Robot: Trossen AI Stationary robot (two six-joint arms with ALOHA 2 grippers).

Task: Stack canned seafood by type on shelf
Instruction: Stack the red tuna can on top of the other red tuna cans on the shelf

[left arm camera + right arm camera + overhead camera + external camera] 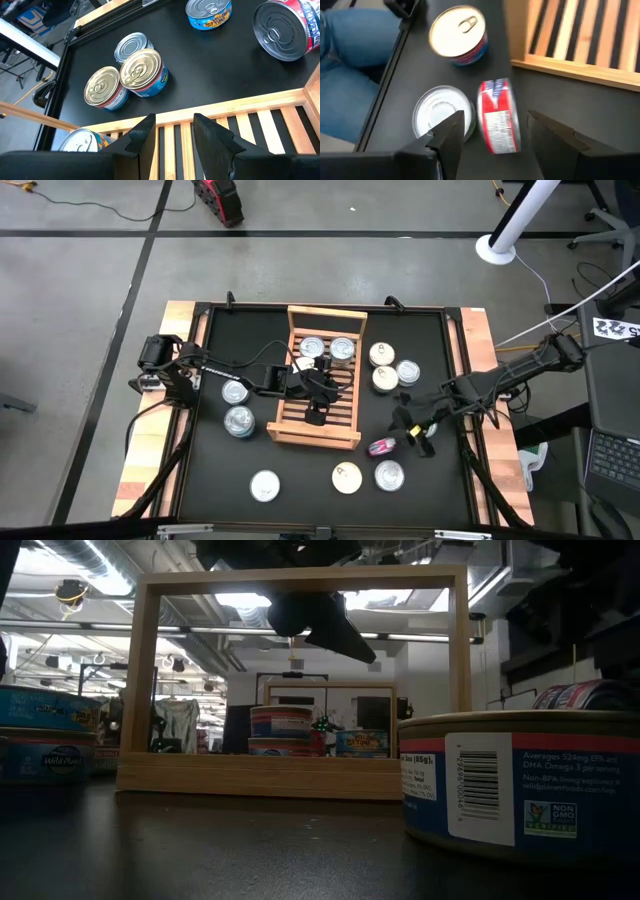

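Note:
The wooden slatted shelf point(315, 380) stands mid-table, with two silver-lidded cans point(327, 348) at its far end. My left gripper point(316, 412) point(172, 135) hovers open above the shelf's bare slats, holding nothing. My right gripper point(415, 430) point(495, 130) hangs open to the right of the shelf, above a red-labelled tin point(499, 120) point(383, 446) lying on its side on the mat. Beside that tin stand a silver-lidded can point(442, 112) and a cream-lidded can point(460, 32).
Three cans point(390, 368) stand upright just right of the shelf, three point(237, 406) left of it and one point(265, 485) near the front edge. Wooden planks border the black mat on both sides. A person's jeans-clad leg point(345, 60) shows beyond the table's near edge.

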